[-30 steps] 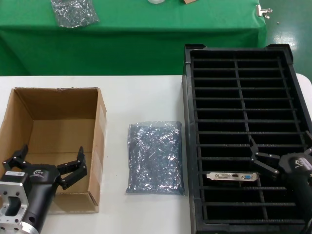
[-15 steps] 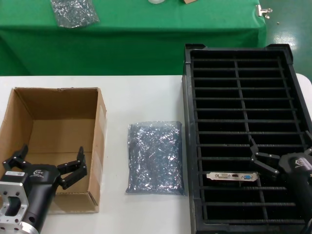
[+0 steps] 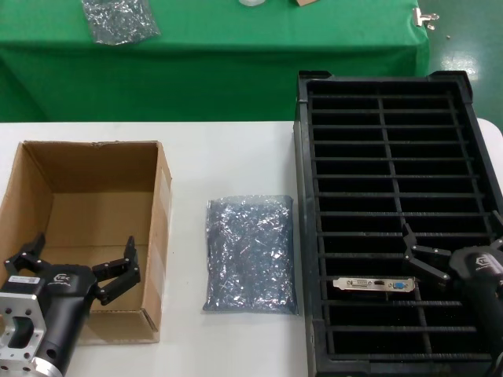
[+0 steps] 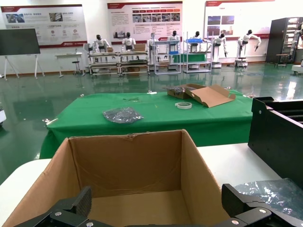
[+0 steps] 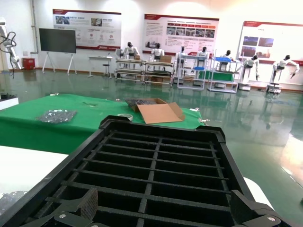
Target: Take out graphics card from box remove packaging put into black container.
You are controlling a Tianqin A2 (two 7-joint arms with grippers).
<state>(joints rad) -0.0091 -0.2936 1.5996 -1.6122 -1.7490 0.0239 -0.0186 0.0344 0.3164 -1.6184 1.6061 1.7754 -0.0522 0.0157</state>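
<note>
The graphics card [image 3: 375,283] lies in a near slot of the black container [image 3: 301,196], its silver bracket with a blue and a white port showing. My right gripper [image 3: 452,229] hovers open over the tray just right of the card, and its wrist view shows the jaws [image 5: 164,206] wide apart above empty slots [image 5: 156,156]. The packaging [image 3: 250,255] lies flat on the white table between tray and box. The brown box [image 3: 161,204] stands open and looks empty. My left gripper [image 3: 82,245] hangs open over the box's near end, with the box [image 4: 128,161] ahead of it [image 4: 158,204].
A green-covered table [image 3: 236,63] runs along the back with a smaller silvery bag [image 3: 118,20] on it, plus an opened carton [image 4: 203,93] and a tape roll [image 4: 182,105]. The white table [image 3: 228,157] ends close behind the box and tray.
</note>
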